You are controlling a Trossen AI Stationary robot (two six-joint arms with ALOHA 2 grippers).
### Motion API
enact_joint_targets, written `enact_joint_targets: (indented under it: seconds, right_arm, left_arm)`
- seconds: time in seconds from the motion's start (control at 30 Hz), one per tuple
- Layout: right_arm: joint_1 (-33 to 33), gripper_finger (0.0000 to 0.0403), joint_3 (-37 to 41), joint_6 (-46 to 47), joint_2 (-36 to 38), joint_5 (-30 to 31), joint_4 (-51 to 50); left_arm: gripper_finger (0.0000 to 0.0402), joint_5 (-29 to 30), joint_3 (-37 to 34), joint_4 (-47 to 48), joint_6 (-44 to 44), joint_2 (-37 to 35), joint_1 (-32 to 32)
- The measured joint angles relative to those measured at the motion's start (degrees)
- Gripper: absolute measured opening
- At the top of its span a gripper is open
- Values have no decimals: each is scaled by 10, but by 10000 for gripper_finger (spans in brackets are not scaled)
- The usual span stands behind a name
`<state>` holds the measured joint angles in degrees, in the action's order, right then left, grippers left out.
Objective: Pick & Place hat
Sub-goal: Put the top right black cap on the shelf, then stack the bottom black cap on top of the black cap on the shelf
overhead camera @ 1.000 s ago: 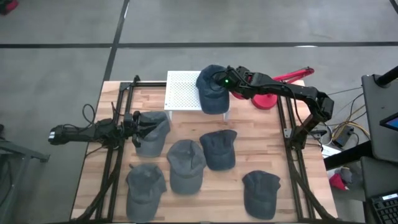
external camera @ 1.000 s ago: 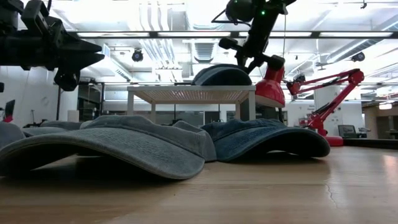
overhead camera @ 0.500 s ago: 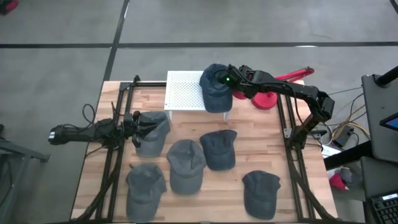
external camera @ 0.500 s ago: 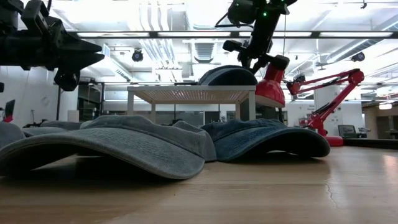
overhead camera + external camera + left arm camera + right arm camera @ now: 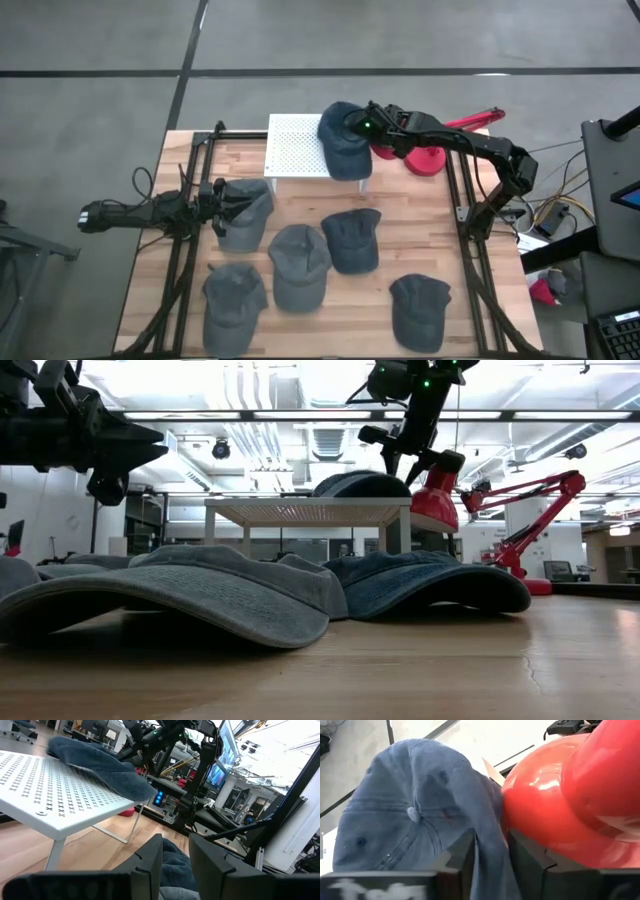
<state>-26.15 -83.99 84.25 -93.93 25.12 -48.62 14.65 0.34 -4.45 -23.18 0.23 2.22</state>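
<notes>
At nine o'clock the left gripper (image 5: 215, 195) hovers above a grey-blue cotton cap (image 5: 243, 212). At twelve, on the white perforated metal stand (image 5: 296, 146) – another blue cap (image 5: 343, 140) – the right gripper (image 5: 352, 127) straddles its fabric, grip uncertain.

Robotics lab: open ceiling with ducts (image 5: 300, 405), monitors (image 5: 220, 767), red desk lamp (image 5: 520, 510).

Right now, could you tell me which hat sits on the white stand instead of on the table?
The hat at the stand's right end, by the right gripper; the other five lie on the table.
</notes>
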Motion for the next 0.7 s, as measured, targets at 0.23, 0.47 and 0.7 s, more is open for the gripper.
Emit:
enact_joint_targets:
  seconds: [0.23, 0.47, 0.7]
  right_arm:
    - [0, 179, 0, 35, 4, -28, 1]
    - [16, 191, -19, 18, 13, -32, -6]
    - [46, 192, -46, -79, 52, -47, -9]
  left_arm:
    - [99, 0, 0, 0, 0, 0, 0]
    - [99, 0, 0, -3, 0, 0, 0]
    - [99, 0, 0, -7, 0, 0, 0]
